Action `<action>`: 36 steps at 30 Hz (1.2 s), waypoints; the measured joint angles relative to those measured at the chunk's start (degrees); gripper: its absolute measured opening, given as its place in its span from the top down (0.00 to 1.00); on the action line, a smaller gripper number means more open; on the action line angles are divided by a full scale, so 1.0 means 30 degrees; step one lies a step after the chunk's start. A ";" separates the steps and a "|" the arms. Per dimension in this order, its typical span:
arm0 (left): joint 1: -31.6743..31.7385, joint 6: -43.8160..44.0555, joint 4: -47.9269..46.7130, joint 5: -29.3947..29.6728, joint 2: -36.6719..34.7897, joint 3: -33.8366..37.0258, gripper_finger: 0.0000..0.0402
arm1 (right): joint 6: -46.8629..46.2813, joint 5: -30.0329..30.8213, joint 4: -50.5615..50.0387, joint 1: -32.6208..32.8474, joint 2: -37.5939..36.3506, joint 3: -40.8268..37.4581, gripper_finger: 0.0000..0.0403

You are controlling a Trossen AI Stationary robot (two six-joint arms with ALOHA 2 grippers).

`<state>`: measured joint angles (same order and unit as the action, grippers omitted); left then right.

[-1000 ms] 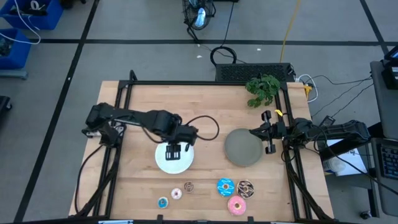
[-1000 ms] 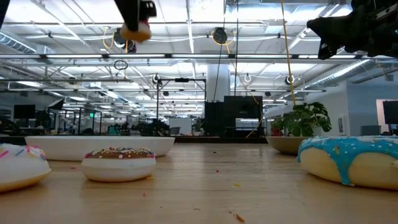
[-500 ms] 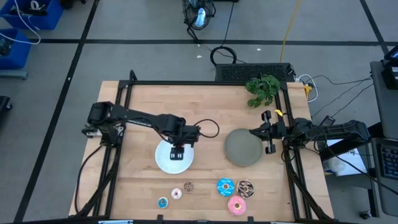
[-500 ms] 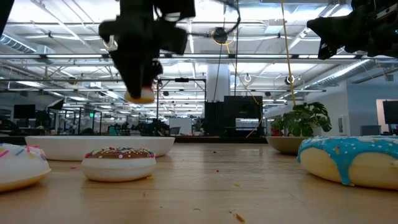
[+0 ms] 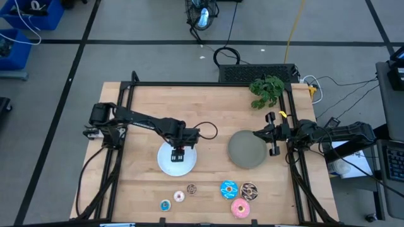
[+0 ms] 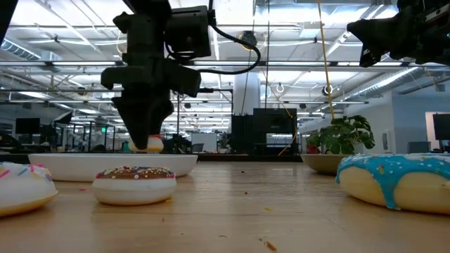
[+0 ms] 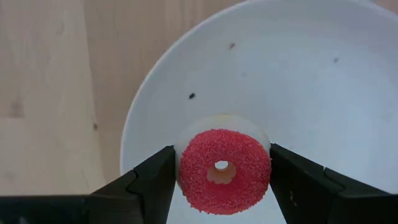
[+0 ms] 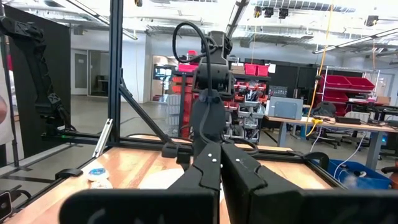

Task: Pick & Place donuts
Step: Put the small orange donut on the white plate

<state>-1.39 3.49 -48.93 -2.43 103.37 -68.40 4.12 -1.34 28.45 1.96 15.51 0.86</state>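
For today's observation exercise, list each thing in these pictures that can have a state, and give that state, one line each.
Left gripper: jaws shut on the red donut, low over the white plate.
Red donut: held, not yet released.
White plate: on the table, nothing resting in it yet.
Grey plate: on the table, empty.
Right gripper: jaws shut, holding nothing, at the grey plate's edge.
Six other donuts: lying loose near the table's front edge.

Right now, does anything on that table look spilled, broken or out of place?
Nothing stands out. The left gripper holds a red donut over the white plate, six donuts lie in a loose row along the near edge, and the grey plate sits flat. Only a few crumbs dot the wood.
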 joint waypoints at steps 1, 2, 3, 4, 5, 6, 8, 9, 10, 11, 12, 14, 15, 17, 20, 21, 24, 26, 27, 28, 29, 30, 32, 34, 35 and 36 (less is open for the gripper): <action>-0.0006 0.0045 0.0000 0.0206 0.0000 0.0000 0.40 | 0.0000 0.0000 0.0000 0.0007 0.0000 0.0000 1.00; -0.0007 0.0214 0.0020 0.0353 0.0000 0.0000 0.40 | 0.0000 0.0000 0.0000 0.0001 0.0000 0.0000 1.00; -0.0007 0.0334 0.0036 0.0507 0.0000 0.0000 0.40 | 0.0000 0.0000 0.0000 0.0000 0.0000 0.0000 1.00; -0.0007 0.0445 0.0014 0.0698 0.0000 0.0000 0.40 | 0.0000 0.0000 0.0000 0.0004 0.0000 0.0000 1.00; -0.0007 0.0543 -0.0013 0.0815 0.0000 0.0000 0.40 | 0.0000 0.0000 0.0000 0.0000 0.0000 0.0000 1.00; -0.0010 0.0573 -0.0021 0.0830 0.0000 0.0000 0.40 | 0.0000 0.0000 0.0000 0.0000 0.0000 0.0000 1.00; -0.0075 0.0603 -0.0007 0.0845 0.0000 0.0000 0.40 | 0.0000 0.0000 0.0000 0.0002 0.0000 0.0000 1.00; -0.0112 0.0598 -0.0008 0.0890 0.0000 0.0000 0.40 | 0.0000 0.0000 0.0000 0.0002 0.0000 0.0000 1.00; -0.0167 0.0605 -0.0022 0.0963 0.0000 0.0000 0.40 | 0.0000 0.0000 0.0000 0.0006 0.0000 0.0000 1.00; -0.0219 0.0604 -0.0022 0.1040 0.0000 0.0000 0.40 | 0.0000 0.0000 0.0000 0.0002 0.0000 0.0000 1.00; -0.0248 0.0597 -0.0066 0.1091 0.0000 0.0000 0.40 | 0.0000 0.0001 0.0000 0.0006 0.0000 0.0000 1.00; -0.0327 0.0583 -0.0166 0.1193 0.0000 0.0000 0.40 | 0.0000 0.0000 0.0000 0.0000 0.0000 0.0000 1.00; -0.0334 0.0583 -0.0169 0.1185 0.0000 0.0000 0.40 | 0.0000 0.0000 0.0000 0.0004 0.0000 0.0000 1.00; -0.0338 0.0583 -0.0160 0.1178 0.0000 0.0000 0.40 | 0.0000 0.0000 0.0000 0.0007 0.0000 0.0000 1.00; -0.0328 0.0590 -0.0168 0.1178 0.0000 0.0000 0.40 | 0.0000 0.0000 0.0003 0.0005 0.0000 0.0000 1.00; -0.0328 0.0583 -0.0168 0.1178 0.0000 0.0000 0.40 | 0.0000 0.0000 0.0000 0.0004 0.0000 0.0000 1.00; -0.0328 0.0501 -0.0168 0.1178 0.0000 0.0000 0.40 | 0.0000 0.0000 0.0000 0.0007 0.0000 0.0000 1.00; -0.0328 0.0496 -0.0168 0.1174 0.0000 0.0000 0.40 | 0.0000 0.0000 0.0000 0.0007 0.0000 0.0000 1.00; -0.0328 0.0502 -0.0168 0.1171 0.0000 0.0000 0.40 | 0.0000 0.0000 0.0000 0.0007 0.0000 0.0000 1.00; -0.0335 0.0502 -0.0168 0.1156 0.0000 0.0000 0.40 | 0.0000 0.0000 0.0000 0.0007 0.0000 0.0000 1.00; -0.0332 0.0492 -0.0172 0.0947 0.0000 0.0000 0.40 | 0.0000 0.0000 0.0000 0.0003 0.0000 0.0000 1.00; -0.0335 0.0418 -0.0141 0.0624 0.0000 0.0043 0.40 | 0.0000 0.0000 0.0000 0.0005 0.0000 0.0000 1.00; -0.0390 0.0357 -0.0084 0.0372 0.0000 0.0304 0.40 | -0.0006 0.0000 0.0002 0.0000 0.0000 0.0000 1.00; -0.0436 0.0369 -0.0180 0.0825 0.0000 0.0586 0.40 | 0.0000 0.0000 0.0001 0.0000 0.0000 0.0000 1.00; -0.0437 0.0376 -0.0211 0.0974 0.0000 0.0727 0.40 | 0.0000 0.0000 0.0000 0.0000 0.0000 0.0000 1.00; -0.0437 0.0375 -0.0204 0.1021 0.0000 0.0810 0.40 | 0.0000 0.0000 0.0000 0.0000 0.0000 0.0000 1.00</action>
<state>-2.70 4.61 -49.54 0.63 103.37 -65.97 4.12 -1.34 28.45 1.96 15.51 0.86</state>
